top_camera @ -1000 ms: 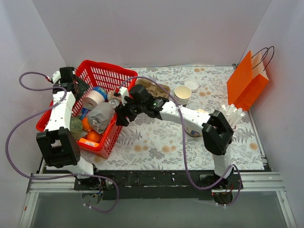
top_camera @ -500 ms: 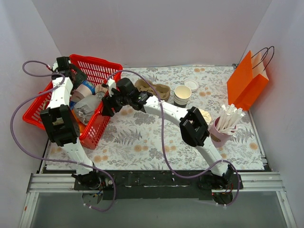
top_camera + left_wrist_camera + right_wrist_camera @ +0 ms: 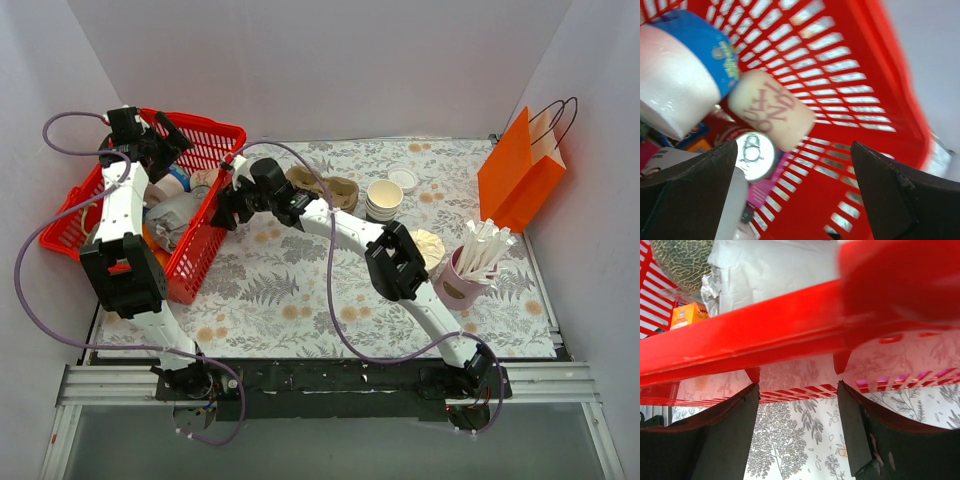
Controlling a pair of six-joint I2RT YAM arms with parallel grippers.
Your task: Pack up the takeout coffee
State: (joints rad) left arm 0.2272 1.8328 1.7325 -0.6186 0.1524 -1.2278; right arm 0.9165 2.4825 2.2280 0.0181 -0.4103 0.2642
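Takeout coffee not discernible, axis untellable. Left tool (image 3: 794, 145) spread over basket (image 3: 850, 75); right tool (image 3: 797, 385) spread against rim (image 3: 740, 325).

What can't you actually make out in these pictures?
Lidded coffee: none clearly shows in the top view; the right arm covers part of the table.
Basket contents: top view, largely hidden by the left arm and the basket's wall.
Print on the cream roll: left wrist view, blurred.
Basket rim: right wrist view, a red blur near the lens.
Inside the bag: top view, its sides hide it.
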